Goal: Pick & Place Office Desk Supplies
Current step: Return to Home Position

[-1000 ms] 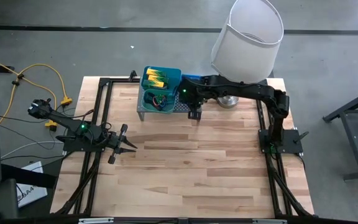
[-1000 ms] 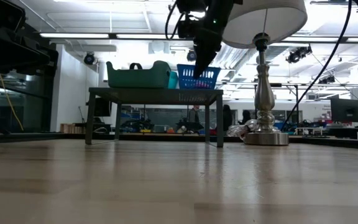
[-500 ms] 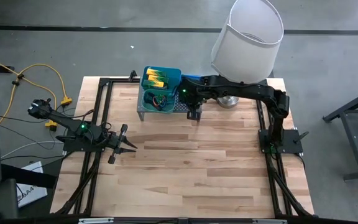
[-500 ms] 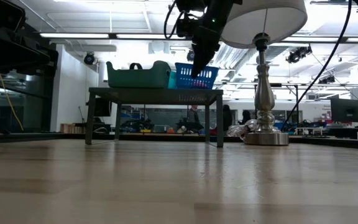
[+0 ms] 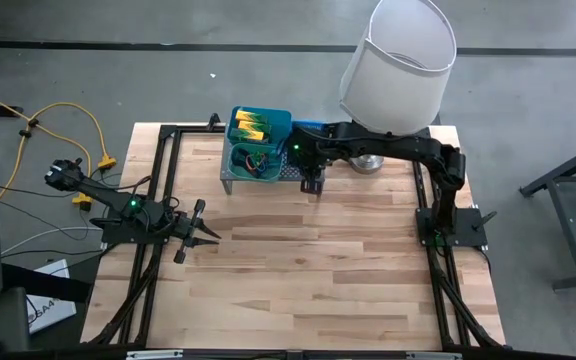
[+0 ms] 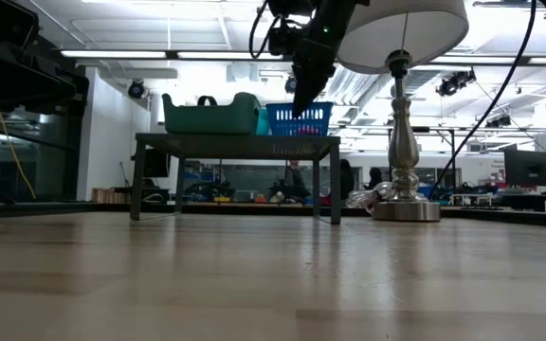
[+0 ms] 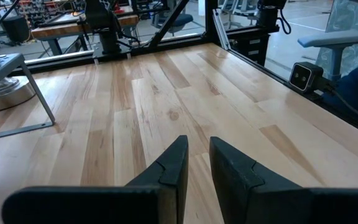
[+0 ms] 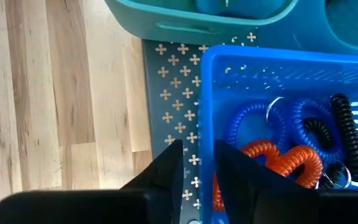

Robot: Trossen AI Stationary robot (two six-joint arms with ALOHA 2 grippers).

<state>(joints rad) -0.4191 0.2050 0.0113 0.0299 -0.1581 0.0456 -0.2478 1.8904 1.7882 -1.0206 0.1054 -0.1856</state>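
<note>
**Fingers [image 8: 166, 174] astride the basket [image 8: 278, 68] wall: we risk a snag**

From above, our right gripper [image 5: 311, 183] hangs at the shelf's [image 5: 290, 174] 3 o'clock end, at the table's [image 5: 298, 280] 12; the left gripper [image 5: 200, 232] waits at 9. Level view: the basket sits on the shelf beside a tray [image 6: 211, 116]. Left wrist: fingers [image 7: 169, 171] narrowly parted, holding nothing. Right wrist: ours stand parted with the wall between; swinging away before rising could hook the mesh and drag it off.

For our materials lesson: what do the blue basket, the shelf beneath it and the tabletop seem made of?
Blue basket: likely plastic, glossy moulded mesh. Shelf: probably painted metal, flat grey sheet punched with cross-shaped holes. Tabletop: wood, pale planks with visible grain, slight sheen.
</note>
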